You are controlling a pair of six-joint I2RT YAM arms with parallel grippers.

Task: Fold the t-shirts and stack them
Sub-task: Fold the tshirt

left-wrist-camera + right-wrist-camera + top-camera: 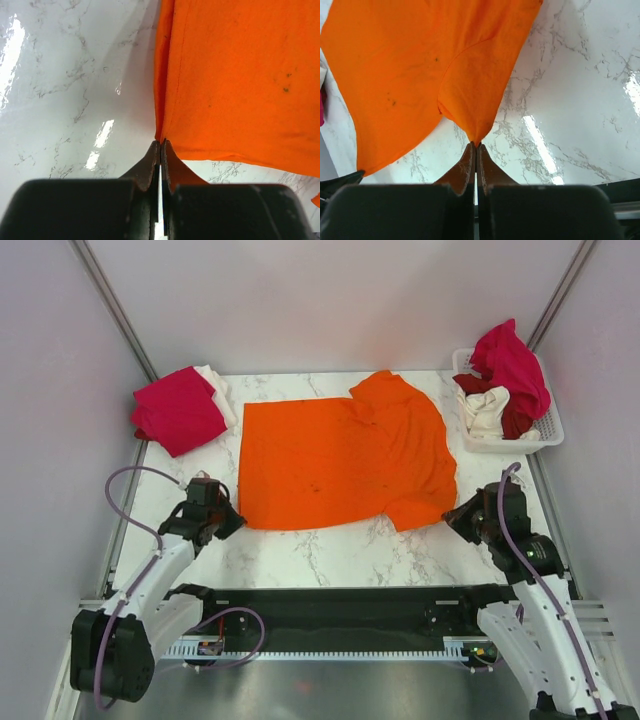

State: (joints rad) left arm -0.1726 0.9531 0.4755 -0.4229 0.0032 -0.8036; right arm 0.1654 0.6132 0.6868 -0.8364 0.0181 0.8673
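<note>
Now we have both hands on the orange t-shirt (340,455), which lies spread flat across the middle of the marble table (330,555), its long axis running left to right: hem at the left, sleeves at the right. Our left gripper (228,520) is pinched tight on the lower-left hem corner, and the left wrist view shows the jaws meeting on that corner with the cloth running up and to the right of them. Our right gripper (452,517) is clamped the same way on the tip of the lower-right sleeve. So the whole shirt lies above both hands in the frame, and the two grips sit on its lower edge, well apart. We judge the next move to be a lift of that edge and a carry toward the top of the frame, both arms together, folding along the long axis.
</note>
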